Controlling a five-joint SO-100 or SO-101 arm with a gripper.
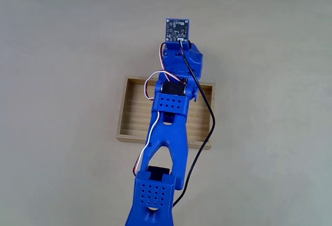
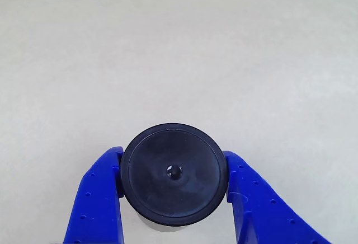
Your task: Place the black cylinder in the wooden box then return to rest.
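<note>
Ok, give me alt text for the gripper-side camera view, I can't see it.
A round black cylinder, seen top-down, sits between two blue gripper fingers that press its sides. Pale, plain table lies beyond.

A bright blue plastic robot arm [image 1: 168,132] of printed segments.
Its boxy joint housings were perforated with grids of small round holes, and black servo blocks sat set into them. A white wire and a red wire looped beside the upper joint, while a long black cable [image 1: 203,132] trailed down one side. A small blue circuit board [image 1: 179,28] with tiny components capped the far end. In the other view, the two blue gripper fingers [image 2: 92,205] were smooth, broad and dotted with small pinholes.
</note>
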